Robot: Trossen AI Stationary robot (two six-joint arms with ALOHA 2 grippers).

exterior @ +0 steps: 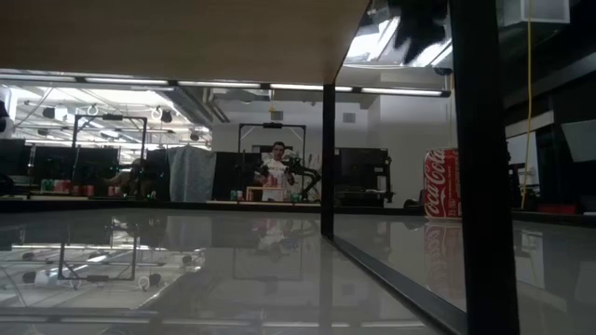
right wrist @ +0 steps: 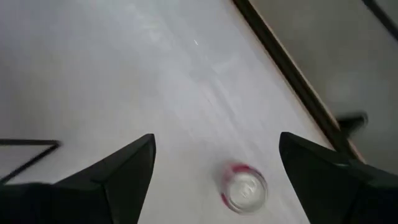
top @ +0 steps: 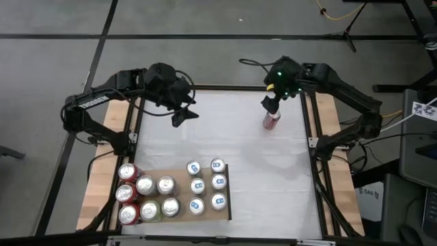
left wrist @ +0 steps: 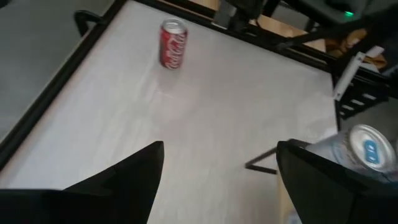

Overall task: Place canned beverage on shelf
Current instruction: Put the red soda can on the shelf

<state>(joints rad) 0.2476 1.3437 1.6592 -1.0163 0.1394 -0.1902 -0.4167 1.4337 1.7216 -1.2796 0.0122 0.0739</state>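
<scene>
With spread, empty fingers the right gripper (top: 272, 104) hovers over the red can (top: 272, 119) standing at 1 o'clock on the table, so reaching looks underway; next descend, clamp, carry toward the shelf (top: 226, 188) at 7 o'clock; left gripper (top: 183, 113) waits open.

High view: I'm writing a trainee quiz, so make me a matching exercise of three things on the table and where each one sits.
Things:
1. lone red can
2. blue-topped cans
3. shelf

Places:
A. on the shelf's right part
B. the table's lower left in the picture
C. alone on the white table, far from the other cans

Pairs: 1-C, 2-A, 3-B
</scene>
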